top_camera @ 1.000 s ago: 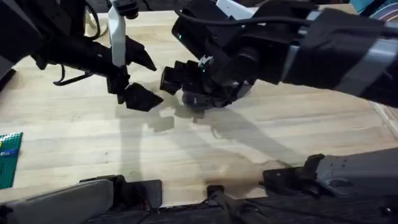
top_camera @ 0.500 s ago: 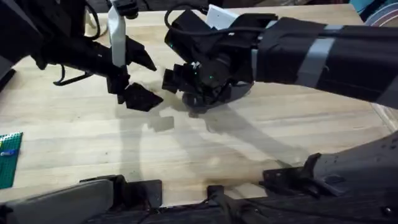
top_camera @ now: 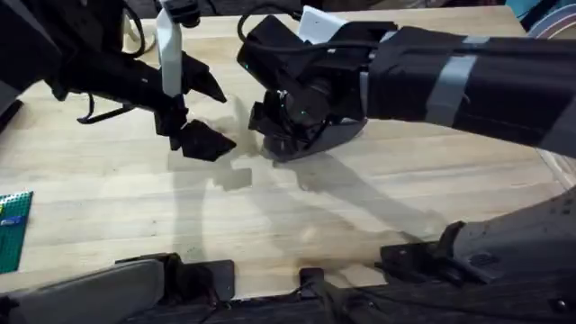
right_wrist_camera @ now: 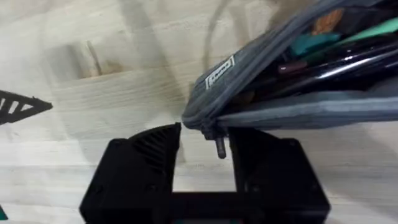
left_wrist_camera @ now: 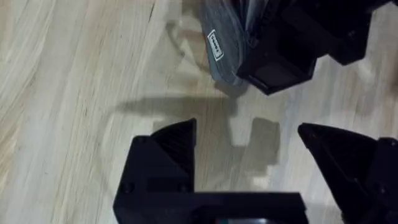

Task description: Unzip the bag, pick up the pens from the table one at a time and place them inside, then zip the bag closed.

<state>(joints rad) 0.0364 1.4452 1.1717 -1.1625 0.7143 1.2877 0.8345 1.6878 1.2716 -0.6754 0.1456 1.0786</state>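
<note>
Two grippers we see over table [top_camera: 108, 207]. Left gripper [left_wrist_camera: 249, 162] hovers just beside pouch end, fingers spread wide, holding nothing. Right gripper [right_wrist_camera: 205, 152] sits at end of grey pouch [right_wrist_camera: 292, 106], fingers half open around small metal zipper pull [right_wrist_camera: 220, 147]. Pouch lies on table, mouth gaping; we see pens [right_wrist_camera: 336, 59] inside.
</note>
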